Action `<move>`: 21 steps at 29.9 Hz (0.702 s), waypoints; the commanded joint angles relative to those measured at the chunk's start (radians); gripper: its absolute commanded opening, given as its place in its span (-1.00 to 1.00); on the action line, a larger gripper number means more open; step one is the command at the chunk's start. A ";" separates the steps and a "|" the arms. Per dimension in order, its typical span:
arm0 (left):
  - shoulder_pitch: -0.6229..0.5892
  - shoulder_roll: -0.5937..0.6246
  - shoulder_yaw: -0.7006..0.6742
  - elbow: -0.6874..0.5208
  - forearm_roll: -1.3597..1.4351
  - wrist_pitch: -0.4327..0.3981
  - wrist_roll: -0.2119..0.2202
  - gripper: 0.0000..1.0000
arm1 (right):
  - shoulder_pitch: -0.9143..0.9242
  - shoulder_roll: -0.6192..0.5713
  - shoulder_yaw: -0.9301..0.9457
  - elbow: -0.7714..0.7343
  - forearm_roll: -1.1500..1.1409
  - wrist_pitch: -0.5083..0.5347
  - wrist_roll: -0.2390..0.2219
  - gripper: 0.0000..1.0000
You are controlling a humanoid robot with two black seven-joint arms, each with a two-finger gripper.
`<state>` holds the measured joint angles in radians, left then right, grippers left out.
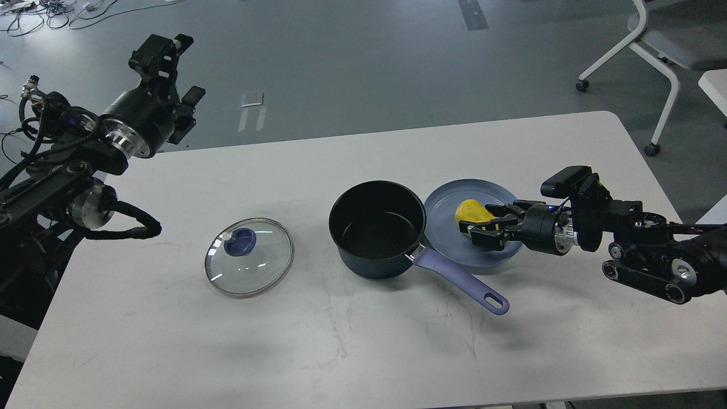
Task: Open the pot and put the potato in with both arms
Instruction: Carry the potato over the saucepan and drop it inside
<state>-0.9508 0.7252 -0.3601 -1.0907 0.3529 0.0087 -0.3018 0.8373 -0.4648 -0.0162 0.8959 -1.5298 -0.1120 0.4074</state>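
The dark pot (377,228) stands open mid-table, its lilac handle (461,279) pointing to the front right. Its glass lid (249,264) with a blue knob lies flat on the table to the left of it. The yellow potato (471,211) lies on the blue plate (446,218) just right of the pot. My right gripper (487,224) is low over the plate, open, with one finger on each side of the potato's near end, partly hiding it. My left gripper (170,68) is open and empty, raised high beyond the table's far left edge.
The white table (363,352) has bare surface in front of the pot and the lid. A white office chair (653,51) stands on the floor at the far right. Cables (45,11) lie on the floor at the far left.
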 commanded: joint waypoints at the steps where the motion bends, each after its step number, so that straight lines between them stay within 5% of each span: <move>1: 0.007 -0.001 0.003 0.000 0.000 0.005 -0.022 0.95 | 0.008 0.005 -0.014 -0.031 -0.007 0.000 0.048 -0.19; 2: 0.013 -0.001 0.004 0.000 0.000 0.007 -0.022 0.95 | 0.015 0.005 -0.018 -0.052 -0.012 0.000 0.080 -0.28; 8: 0.021 -0.006 0.013 0.000 0.001 0.019 -0.023 0.95 | 0.048 0.011 -0.018 -0.068 -0.012 0.000 0.081 -0.76; 15: 0.026 -0.007 0.013 -0.001 0.003 0.019 -0.023 0.95 | 0.124 0.029 -0.004 -0.052 0.007 -0.072 0.081 -0.77; 21: 0.024 -0.010 0.012 -0.006 0.003 0.020 -0.023 0.95 | 0.178 0.184 -0.018 -0.066 0.003 -0.175 0.081 -0.77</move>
<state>-0.9252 0.7159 -0.3470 -1.0966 0.3561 0.0279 -0.3253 0.9906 -0.3602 -0.0238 0.8428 -1.5246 -0.2525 0.4890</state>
